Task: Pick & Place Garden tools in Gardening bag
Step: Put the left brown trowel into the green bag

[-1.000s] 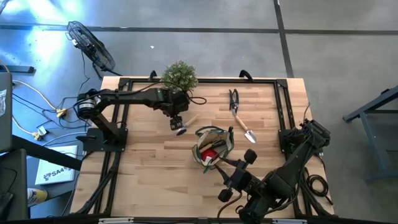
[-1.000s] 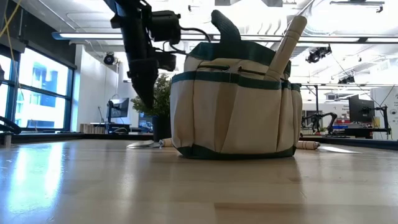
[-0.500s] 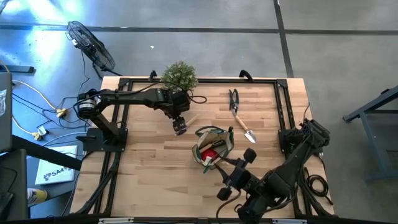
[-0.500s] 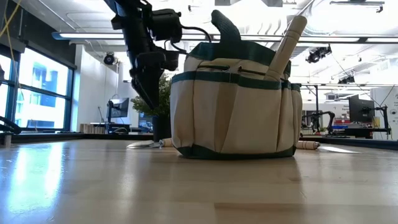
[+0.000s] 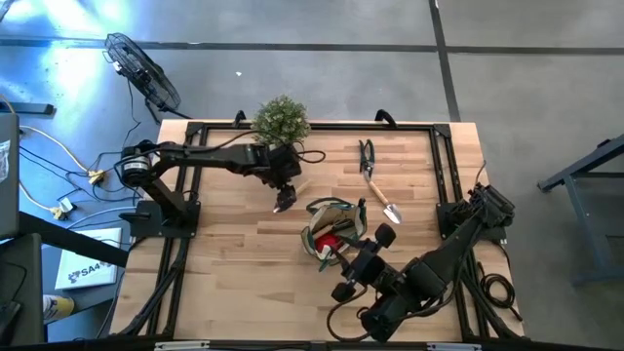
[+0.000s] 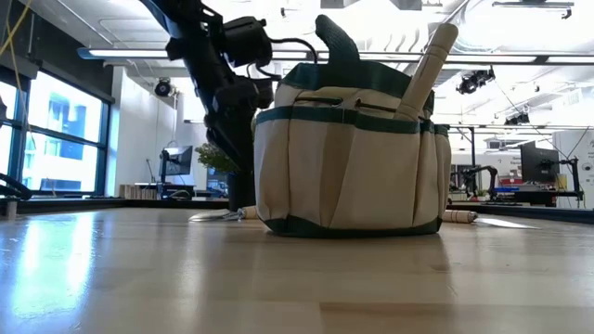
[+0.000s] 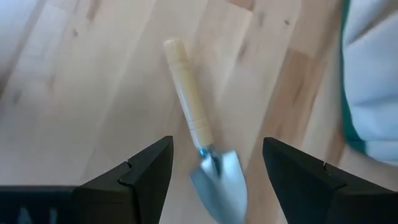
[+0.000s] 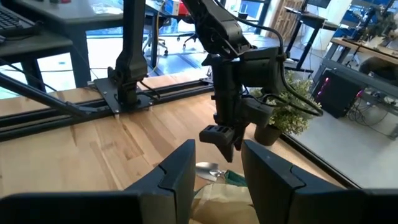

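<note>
Evidently the step in hand is the pick-up of a small wooden-handled trowel (image 7: 202,155) that lies flat on the table (image 5: 224,263) just beside the gardening bag (image 5: 333,230), between the bag and the potted plant (image 5: 282,119). The left claw (image 5: 284,201) hangs directly above it with its two fingers spread apart and nothing between them; in the left wrist view the pale handle and the silver blade lie in the gap between the fingers, with the white and green side of the bag at the edge. The bag stands upright near the middle of the table, and it already holds some tools: the high view shows a red piece (image 5: 332,238) in its mouth, and the low view shows a wooden handle (image 6: 430,67) and a dark green shape sticking up above its rim. Two more tools, a pair of dark snips (image 5: 366,153) and another trowel (image 5: 380,195), lie on the table on the far side of the bag, so the task looks partly done. The right claw (image 5: 356,261) waits near the bag's other side, released and empty, its camera looking across the bag toward the left arm. The next move probably calls for the left claw to descend until the fingers straddle the handle, close on it, lift, and carry it a short way over the bag's mouth, keeping clear of the plant and the bag's loop handles.
</note>
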Motion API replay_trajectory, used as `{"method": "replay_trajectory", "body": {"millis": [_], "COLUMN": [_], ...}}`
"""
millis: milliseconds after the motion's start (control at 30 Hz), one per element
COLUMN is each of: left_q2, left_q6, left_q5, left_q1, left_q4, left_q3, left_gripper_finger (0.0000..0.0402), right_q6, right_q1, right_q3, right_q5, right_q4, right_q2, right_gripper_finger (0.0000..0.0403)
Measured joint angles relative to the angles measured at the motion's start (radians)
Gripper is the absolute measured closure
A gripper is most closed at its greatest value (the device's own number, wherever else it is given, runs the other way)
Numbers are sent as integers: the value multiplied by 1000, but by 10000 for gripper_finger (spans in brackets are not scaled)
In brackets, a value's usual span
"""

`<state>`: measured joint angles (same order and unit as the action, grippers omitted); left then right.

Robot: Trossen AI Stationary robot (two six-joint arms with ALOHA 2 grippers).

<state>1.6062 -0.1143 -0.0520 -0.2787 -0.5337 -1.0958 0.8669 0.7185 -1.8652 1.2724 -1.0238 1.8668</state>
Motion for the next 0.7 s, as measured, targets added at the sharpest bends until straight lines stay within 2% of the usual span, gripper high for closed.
{"method": "replay_trajectory", "body": {"millis": [367,700], "left_q2": [1,117], "left_q6": [-18,1], "left_q5": [16,-9], "left_q1": [6,18], "left_q4": [74,128], "left_q3": [31,32], "left_gripper_finger": [162,162], "right_q6": [-34,-80], "right_q1": [8,-13], "right_q3": [0,0], "right_q5": [4,1], "right_q4": [4,4], "right_q2": [0,0], "right_gripper_finger": [282,282]}}
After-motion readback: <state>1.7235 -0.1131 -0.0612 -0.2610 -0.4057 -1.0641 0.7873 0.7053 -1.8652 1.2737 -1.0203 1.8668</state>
